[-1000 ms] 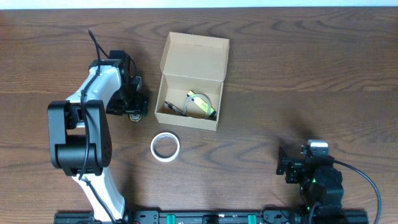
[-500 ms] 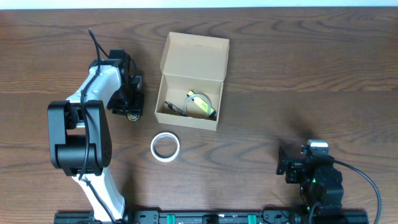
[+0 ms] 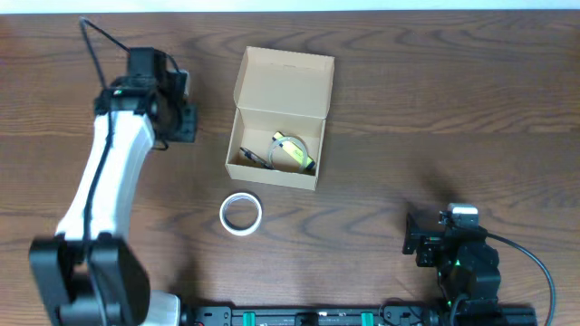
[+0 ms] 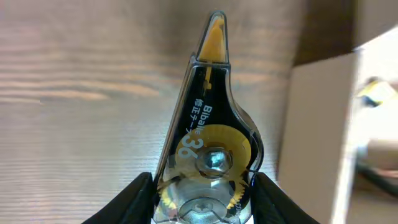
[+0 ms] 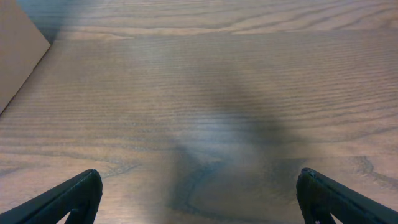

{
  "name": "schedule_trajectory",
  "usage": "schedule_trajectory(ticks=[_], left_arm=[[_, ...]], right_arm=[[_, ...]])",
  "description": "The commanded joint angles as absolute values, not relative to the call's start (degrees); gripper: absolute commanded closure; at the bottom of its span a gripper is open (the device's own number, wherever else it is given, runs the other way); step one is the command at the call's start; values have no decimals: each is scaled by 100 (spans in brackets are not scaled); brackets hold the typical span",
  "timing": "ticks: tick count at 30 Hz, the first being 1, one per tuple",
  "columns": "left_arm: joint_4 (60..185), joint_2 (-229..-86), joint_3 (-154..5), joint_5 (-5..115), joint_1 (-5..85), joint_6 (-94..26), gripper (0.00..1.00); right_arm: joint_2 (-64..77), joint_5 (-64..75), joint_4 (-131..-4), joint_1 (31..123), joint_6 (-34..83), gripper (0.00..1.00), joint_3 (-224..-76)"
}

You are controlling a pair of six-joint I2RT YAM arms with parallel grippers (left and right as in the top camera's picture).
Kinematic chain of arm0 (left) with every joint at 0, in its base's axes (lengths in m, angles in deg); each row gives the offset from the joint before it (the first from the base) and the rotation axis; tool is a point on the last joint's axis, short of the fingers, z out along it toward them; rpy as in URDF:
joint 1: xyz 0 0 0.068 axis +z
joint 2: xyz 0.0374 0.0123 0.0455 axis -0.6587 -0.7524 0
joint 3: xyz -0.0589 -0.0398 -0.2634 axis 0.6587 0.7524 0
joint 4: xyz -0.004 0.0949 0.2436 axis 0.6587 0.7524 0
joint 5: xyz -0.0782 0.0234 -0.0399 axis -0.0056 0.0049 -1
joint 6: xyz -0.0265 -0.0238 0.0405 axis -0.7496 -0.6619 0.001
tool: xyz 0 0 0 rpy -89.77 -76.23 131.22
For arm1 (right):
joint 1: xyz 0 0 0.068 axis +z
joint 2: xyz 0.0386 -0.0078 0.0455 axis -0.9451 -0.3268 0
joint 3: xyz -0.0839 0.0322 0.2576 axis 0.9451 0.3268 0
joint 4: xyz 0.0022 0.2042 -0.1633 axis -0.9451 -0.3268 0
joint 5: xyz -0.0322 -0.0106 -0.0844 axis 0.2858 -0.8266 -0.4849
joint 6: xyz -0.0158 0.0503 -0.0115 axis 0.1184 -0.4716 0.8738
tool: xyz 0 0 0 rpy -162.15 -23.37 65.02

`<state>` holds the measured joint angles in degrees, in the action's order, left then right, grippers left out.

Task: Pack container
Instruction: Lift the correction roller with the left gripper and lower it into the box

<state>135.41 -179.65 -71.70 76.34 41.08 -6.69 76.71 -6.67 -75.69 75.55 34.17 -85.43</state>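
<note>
Left pincer (image 4: 203, 190) is clamped on a black-and-yellow correction-tape dispenser with a clear body (image 4: 208, 118). One finger presses each narrow edge down at the wide wheel end. That leaves the yellow nose pointing away, free to lead the way in. Smart grip: the broad end gives the pads (image 4: 142, 194) the most surface, so it shouldn't twist.

The dark wood-grain counter (image 3: 435, 109) looks soft and blurred behind the dispenser, so I'd judge it is carried in the air rather than resting.

Where's the target? The small rectangular tan cardboard container (image 3: 283, 83) sits mid-counter, just to the right of that pincer. Its hinged flap lid is thrown back toward the far edge, so the mouth is wide open from above. Its near wall fills the right side of the left wrist view.

Already inside lies a yellow-and-black item (image 3: 294, 152) with a thin dark piece (image 3: 249, 156) beside it.

A white tape roll (image 3: 241, 214) lies flat on the counter just in front of the container, not yet packed.

Right pincer (image 5: 202, 199) sits parked near the front edge, well apart from everything. Its fingers are spread wide with nothing between them, which keeps the lane clear.

Next up, by my reckoning: carry the dispenser across the container's wall and lower it in beside the other pieces.
</note>
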Motion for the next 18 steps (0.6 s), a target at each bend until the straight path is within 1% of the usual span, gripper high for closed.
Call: schedule_trajectory(ticks=[1,6,11,13,18], left_arm=[[13508,-17515,-7268,7444,4106,-734,63],[13436,-17239,-7273,7339,3754,-737,63],[13202,-17294,-7273,7339,2867,-737,61],[13104,-17349,-7275,7341,2449,-737,59],[13119,-17563,-7275,7298,2056,-914,59]], right_arm=[[7695,-645,-7580,7518,3487,1,-8530],[7695,-645,-7580,7518,3487,1,-8530],[7695,-645,-7580,7518,3487,1,-8530],[7695,-645,-7580,7518,3487,1,-8530],[7695,-645,-7580,7518,3487,1,-8530]])
